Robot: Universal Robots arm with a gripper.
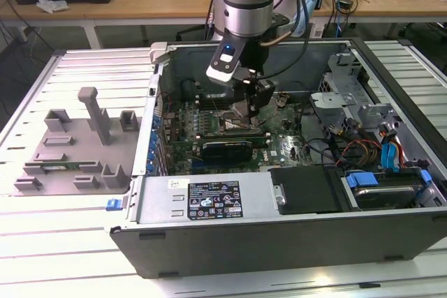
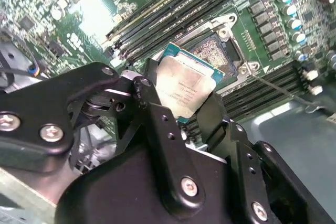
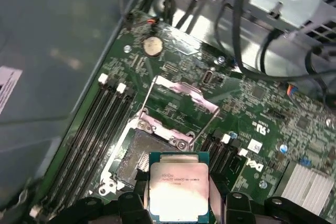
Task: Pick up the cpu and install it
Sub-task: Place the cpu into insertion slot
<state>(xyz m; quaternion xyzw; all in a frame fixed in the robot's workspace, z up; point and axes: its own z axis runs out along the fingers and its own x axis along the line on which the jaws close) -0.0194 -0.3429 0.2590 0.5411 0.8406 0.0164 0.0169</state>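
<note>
One gripper (image 2: 181,98), fingers (image 2: 157,119) pinching the cpu (image 3: 178,184) by opposite edges; cpu held just above the open socket (image 3: 137,157) on the motherboard (image 3: 273,119), not seated; socket's load plate (image 3: 181,92) raised; all inside the open case (image 1: 209,204).

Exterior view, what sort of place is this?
Probably a robotics lab or workshop: a robot arm holds the cpu over an open computer case on a slatted metal table, with cluttered wooden desks behind.

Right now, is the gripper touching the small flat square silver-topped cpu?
Touching. In the second wrist view the gripper clamps the cpu by opposite edges, its black fingers flush against it, no gap either side.
</note>
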